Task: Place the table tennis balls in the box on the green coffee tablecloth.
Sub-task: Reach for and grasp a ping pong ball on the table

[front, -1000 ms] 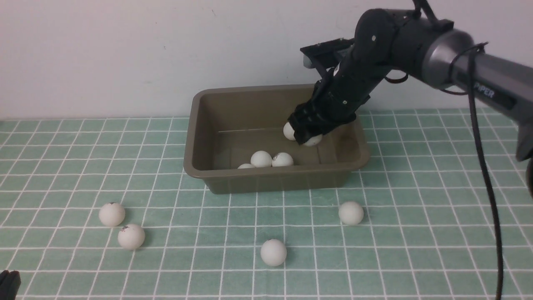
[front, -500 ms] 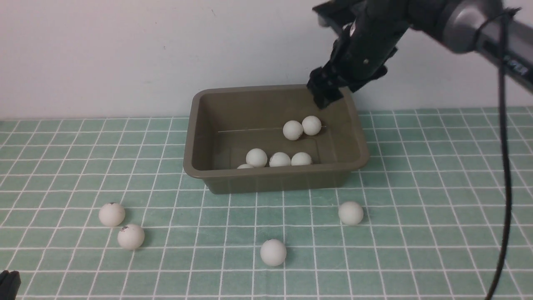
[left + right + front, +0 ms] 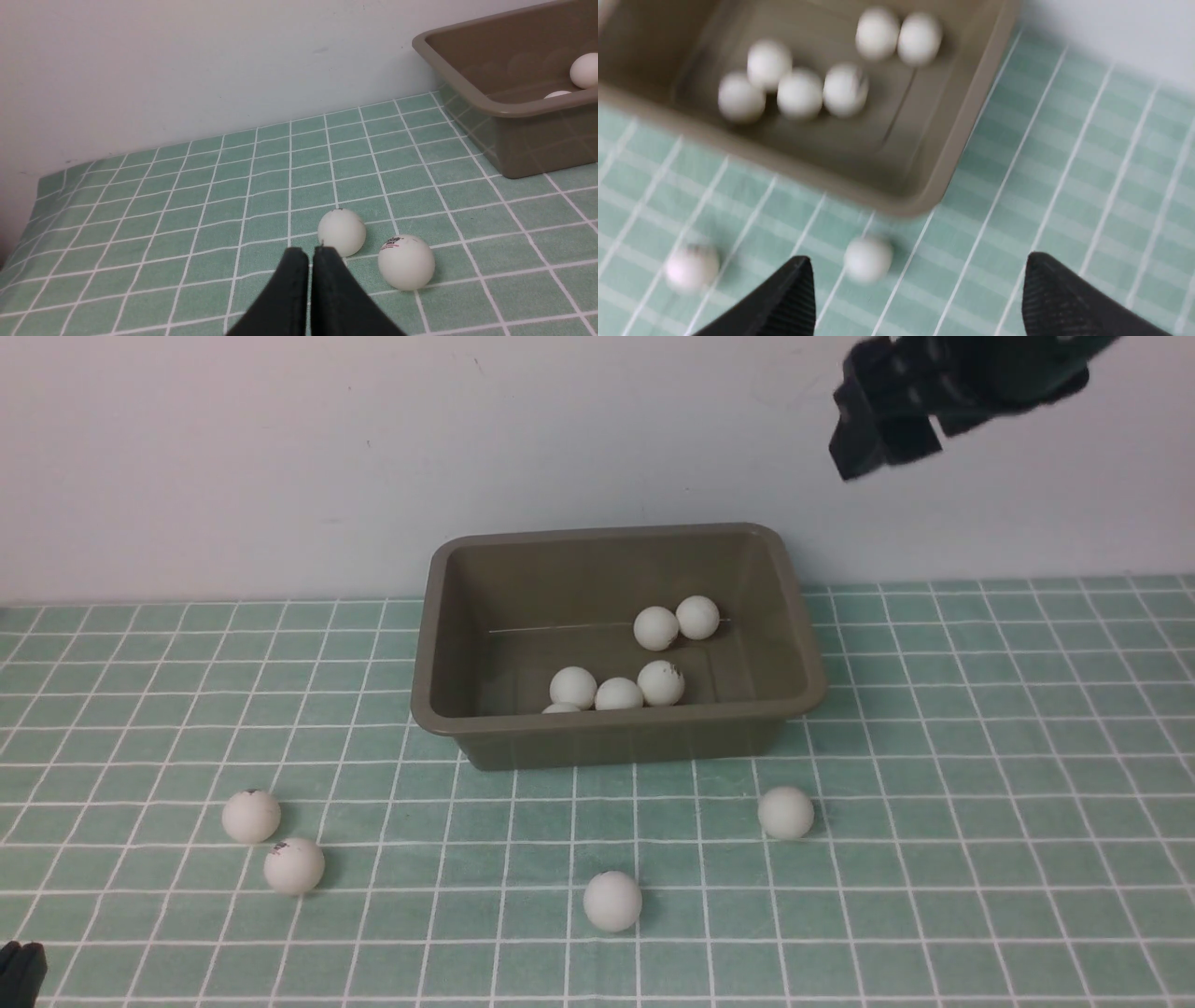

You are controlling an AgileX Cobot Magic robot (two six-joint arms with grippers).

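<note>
Right gripper (image 3: 882,448) wide apart, left gripper (image 3: 310,261) pressed together: lower the right squarely astride the ball (image 3: 785,813) nearest the box (image 3: 616,747) so it cannot roll

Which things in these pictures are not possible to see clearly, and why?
- Front view: one small white ball in the olive-brown plastic tub is mostly hidden by its near wall.
- Front view: the right arm is cut by the top edge.
- Right wrist view: blur hides marks on the balls.
</note>
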